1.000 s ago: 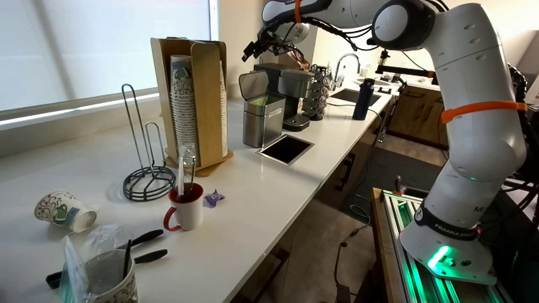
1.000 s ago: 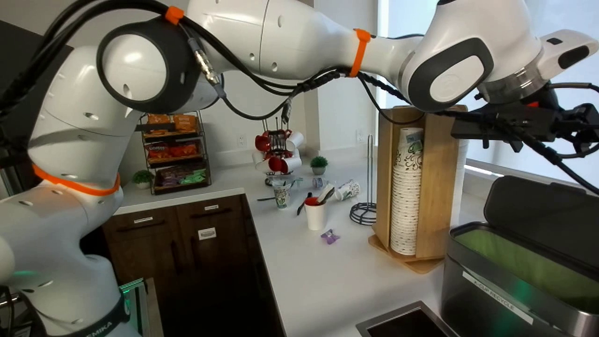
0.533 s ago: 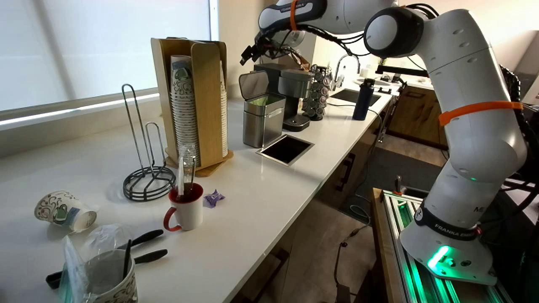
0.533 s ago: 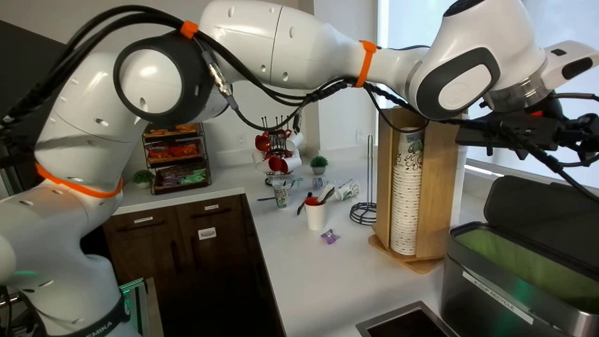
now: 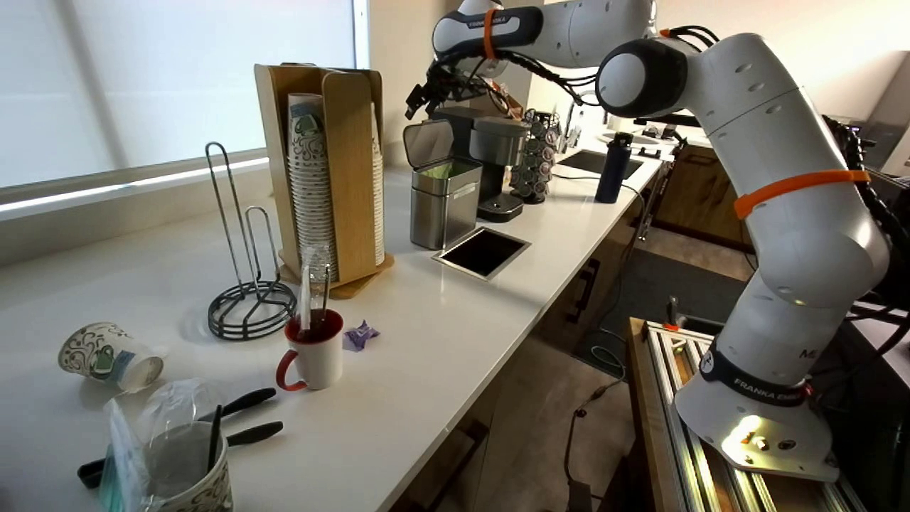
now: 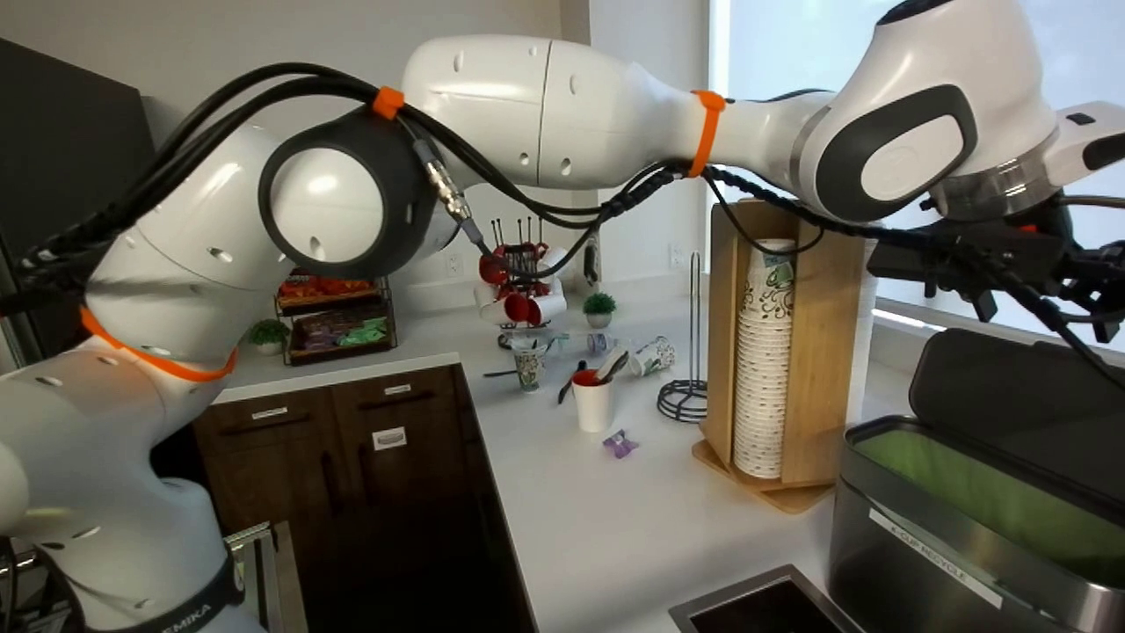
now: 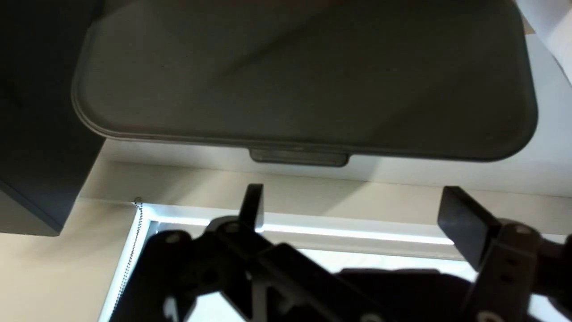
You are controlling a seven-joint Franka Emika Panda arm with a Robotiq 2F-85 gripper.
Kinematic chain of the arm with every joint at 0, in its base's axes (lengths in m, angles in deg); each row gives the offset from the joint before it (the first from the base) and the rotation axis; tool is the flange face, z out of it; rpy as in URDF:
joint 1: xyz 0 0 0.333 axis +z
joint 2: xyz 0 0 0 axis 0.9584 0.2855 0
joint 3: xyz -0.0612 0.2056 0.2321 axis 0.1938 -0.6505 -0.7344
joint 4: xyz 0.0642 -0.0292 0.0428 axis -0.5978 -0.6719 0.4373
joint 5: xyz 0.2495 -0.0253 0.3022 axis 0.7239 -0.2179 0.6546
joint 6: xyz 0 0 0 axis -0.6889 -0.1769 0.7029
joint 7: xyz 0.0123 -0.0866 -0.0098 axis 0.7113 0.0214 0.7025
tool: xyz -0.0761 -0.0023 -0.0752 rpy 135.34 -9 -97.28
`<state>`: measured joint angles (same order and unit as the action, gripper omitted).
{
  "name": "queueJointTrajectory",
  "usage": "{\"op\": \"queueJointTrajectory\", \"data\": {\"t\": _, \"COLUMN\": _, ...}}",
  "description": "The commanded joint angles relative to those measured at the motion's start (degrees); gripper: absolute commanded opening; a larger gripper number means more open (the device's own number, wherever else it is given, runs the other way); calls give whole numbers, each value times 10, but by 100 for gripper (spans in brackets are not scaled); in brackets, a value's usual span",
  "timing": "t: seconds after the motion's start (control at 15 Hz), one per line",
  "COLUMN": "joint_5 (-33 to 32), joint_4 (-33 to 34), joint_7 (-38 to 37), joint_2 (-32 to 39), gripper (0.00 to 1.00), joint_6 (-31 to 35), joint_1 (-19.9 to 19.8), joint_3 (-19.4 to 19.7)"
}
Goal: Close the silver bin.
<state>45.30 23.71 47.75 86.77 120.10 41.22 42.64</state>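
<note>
A bright window [image 5: 163,78] stands beside a long white tabletop [image 5: 426,334], with dark brown cabinets [image 6: 281,492] beneath. The walls [image 6: 264,31] are pale; a dark mat [image 5: 675,284] lies on the floor [image 5: 526,419].

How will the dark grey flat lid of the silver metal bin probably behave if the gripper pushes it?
The dark grey flat lid is probably stiff: it stands raised without sagging. It likely swings rather than slides, as one edge appears joined to the silver metal bin. Its smooth-looking face may be slippery.

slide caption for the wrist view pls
The silver bin's raised lid dominates the upper frame, with the open gripper and a bright window below.
</note>
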Motion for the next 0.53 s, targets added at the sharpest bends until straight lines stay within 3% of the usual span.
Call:
{"op": "queueJointTrajectory", "data": {"t": 0.0, "joint_5": -17, "joint_4": 83, "joint_7": -33, "joint_2": 47, "gripper": 100, "joint_6": -51, "joint_1": -2, "joint_3": 8}}
{"op": "queueJointTrajectory", "data": {"t": 0.47, "joint_5": -21, "joint_4": 166, "joint_7": -58, "joint_2": 95, "gripper": 100, "joint_6": -115, "joint_1": -15, "joint_3": 5}}
